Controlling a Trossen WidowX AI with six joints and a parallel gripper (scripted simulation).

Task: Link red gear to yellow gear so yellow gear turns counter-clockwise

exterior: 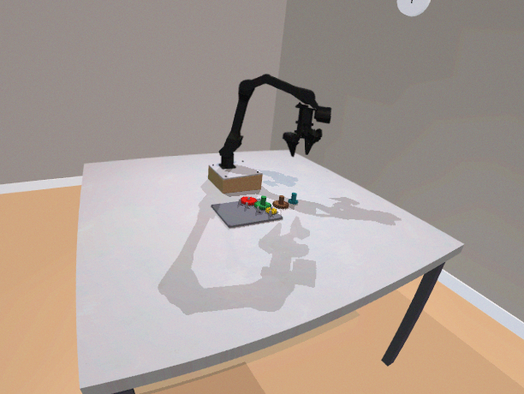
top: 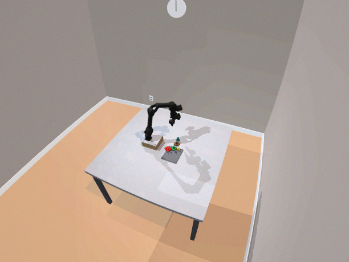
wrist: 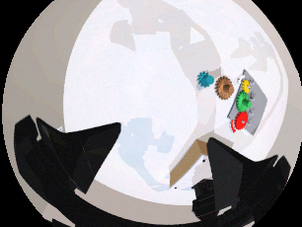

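Note:
The grey board (top: 171,157) (exterior: 234,217) (wrist: 259,112) carries the red gear (top: 166,148) (exterior: 248,200) (wrist: 241,121) and the yellow gear (top: 178,149) (exterior: 271,211) (wrist: 246,86). A green gear (top: 174,148) (exterior: 263,205) (wrist: 243,102) is on the board between them and appears to touch both; whether it sits fully flat is too small to tell. A brown gear (top: 177,144) (exterior: 281,204) (wrist: 224,88) and a small teal gear (top: 178,139) (exterior: 293,199) (wrist: 204,79) stand on the table beside the board. My gripper (exterior: 300,155) (wrist: 166,134) is open and empty, high above the table, away from the board.
Short empty pegs stand on the board near the gears. The arm's wooden base box (top: 152,144) (exterior: 241,184) (wrist: 188,165) stands close behind the board. The white table (top: 128,168) (exterior: 141,278) extends around them, with arm shadows across it.

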